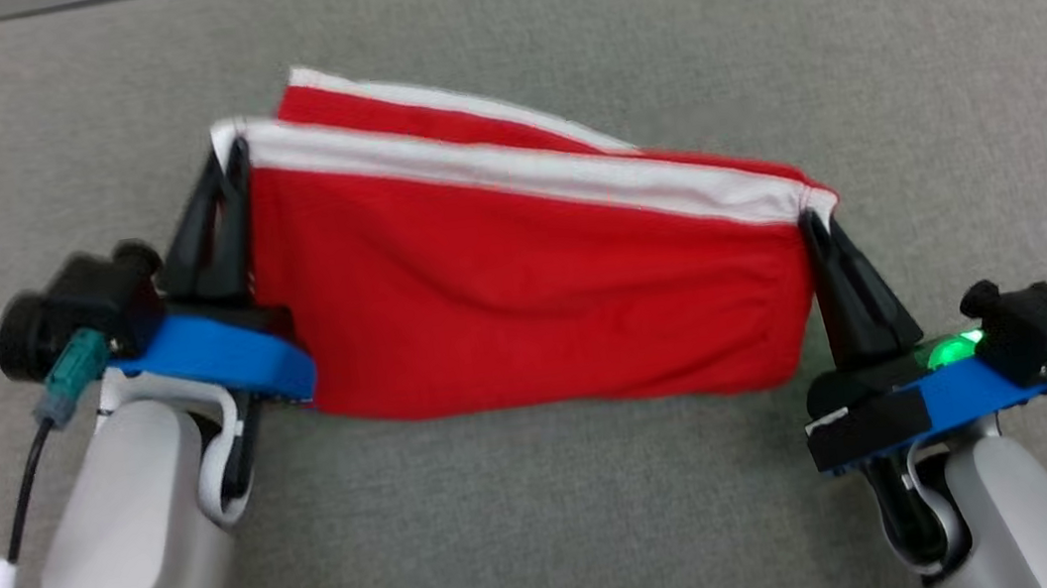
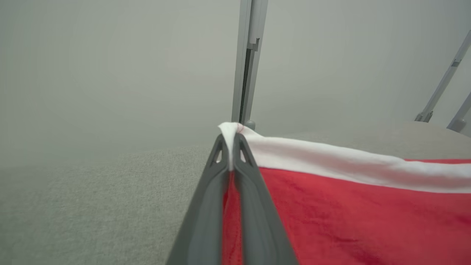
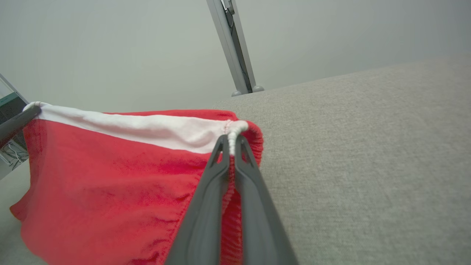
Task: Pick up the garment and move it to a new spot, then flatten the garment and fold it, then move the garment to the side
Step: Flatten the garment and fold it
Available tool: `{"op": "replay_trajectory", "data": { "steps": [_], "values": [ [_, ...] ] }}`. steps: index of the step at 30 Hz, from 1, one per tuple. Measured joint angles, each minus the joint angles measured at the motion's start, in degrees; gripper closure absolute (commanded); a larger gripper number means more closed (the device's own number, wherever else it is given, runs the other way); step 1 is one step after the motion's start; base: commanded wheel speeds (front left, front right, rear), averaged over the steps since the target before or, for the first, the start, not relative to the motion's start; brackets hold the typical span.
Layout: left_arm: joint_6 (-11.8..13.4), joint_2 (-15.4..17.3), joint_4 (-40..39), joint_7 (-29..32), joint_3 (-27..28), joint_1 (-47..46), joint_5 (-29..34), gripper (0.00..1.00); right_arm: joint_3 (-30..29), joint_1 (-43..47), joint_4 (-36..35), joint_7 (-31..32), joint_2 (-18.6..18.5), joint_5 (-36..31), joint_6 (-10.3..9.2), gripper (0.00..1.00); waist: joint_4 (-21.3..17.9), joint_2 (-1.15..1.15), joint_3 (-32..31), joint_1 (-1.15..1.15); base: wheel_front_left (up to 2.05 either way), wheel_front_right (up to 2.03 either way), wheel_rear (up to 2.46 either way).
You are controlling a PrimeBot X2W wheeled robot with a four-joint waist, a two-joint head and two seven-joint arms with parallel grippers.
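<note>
The garment (image 1: 524, 294) is red cloth with a white band along its top edge, stretched between my two grippers above the grey table. My left gripper (image 1: 234, 155) is shut on the band's left corner; in the left wrist view its gripper (image 2: 230, 140) pinches the white corner of the garment (image 2: 349, 213). My right gripper (image 1: 811, 217) is shut on the band's right corner, and the right wrist view shows that gripper (image 3: 232, 141) clamped on the white hem of the garment (image 3: 110, 173). A second red and white layer hangs just behind the front one. The lower edge hangs loose.
The grey fabric-covered table (image 1: 553, 530) spreads out under both arms. Metal frame posts (image 2: 247, 62) stand at the table's far edge, with further posts (image 2: 441, 88) to the right. Cables trail from both wrists.
</note>
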Motion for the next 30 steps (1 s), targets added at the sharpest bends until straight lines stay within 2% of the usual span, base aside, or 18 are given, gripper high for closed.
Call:
{"op": "replay_trajectory", "data": {
  "steps": [14,22,23,24,25,26,30],
  "values": [
    [0.0,4.9,14.9,0.0,-5.5,-17.7,-1.5,1.00,5.7,-7.2,0.6,0.0,0.1,6.3,0.00,1.00,-4.9,0.00,8.9,0.00,0.00,0.00,0.00],
    [0.0,5.0,18.0,0.0,-9.4,-21.0,-3.3,1.00,6.7,-8.5,0.9,0.0,0.1,6.6,0.00,1.00,-4.9,0.00,9.6,-0.01,0.00,0.00,0.00],
    [0.0,4.9,18.5,0.0,-9.4,-21.0,-3.6,0.76,6.7,-8.6,1.2,0.0,0.1,6.3,0.00,0.91,-4.7,0.00,9.5,-0.01,0.00,0.00,0.00],
    [0.0,4.9,18.9,0.0,-9.4,-21.0,-3.7,0.33,6.6,-8.6,1.3,0.0,0.1,6.1,0.00,0.56,-4.6,0.00,9.5,-0.01,0.00,0.00,0.00],
    [0.0,4.9,19.1,0.0,-9.4,-21.0,-4.0,0.00,6.5,-8.6,1.4,0.0,0.1,5.8,0.00,0.03,-4.5,0.00,9.4,-0.01,0.00,0.00,0.00],
    [0.0,4.9,19.2,0.0,-9.4,-21.0,-4.1,0.00,6.3,-8.6,1.4,0.0,0.1,5.3,0.00,0.00,-4.4,0.00,9.3,-0.01,0.00,0.00,0.00],
    [0.0,4.7,19.3,0.0,-9.2,-20.7,-4.5,0.00,5.1,-8.4,1.8,0.0,0.1,4.6,0.00,0.00,-3.9,0.00,8.4,-0.02,0.00,0.00,0.00]
  ]
}}
